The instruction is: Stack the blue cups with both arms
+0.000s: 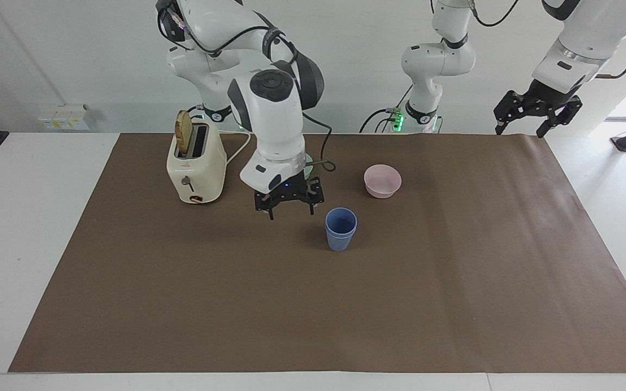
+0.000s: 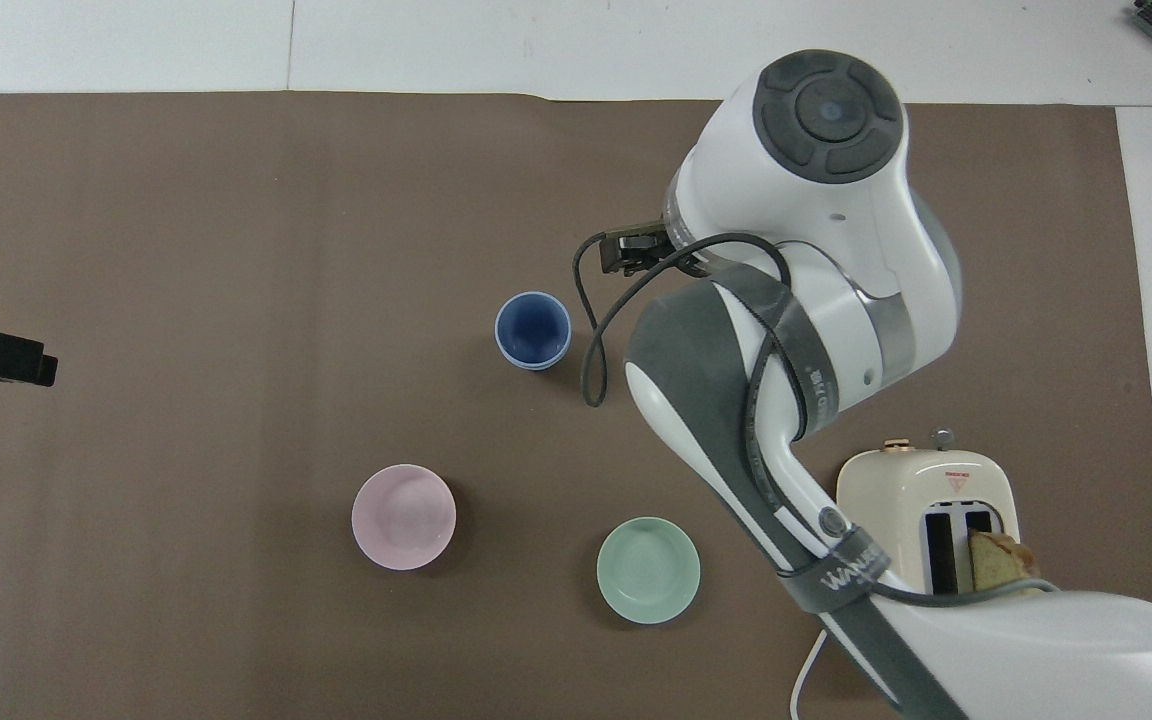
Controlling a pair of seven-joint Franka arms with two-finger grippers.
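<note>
White "WANJEED"-lettered strap (image 2: 839,580) on right arm, its end effector (image 1: 289,208) spread wide, empty, beside nested blue cups (image 1: 340,229).

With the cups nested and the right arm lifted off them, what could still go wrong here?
The stacked blue cups stand free on the mat; the right pincer, open, hangs just beside them, so a low sideways sweep could tip the stack. Its slack black cable loops well above the cups' rim, clear of it. The left pincer waits, open, at the table's edge.
</note>
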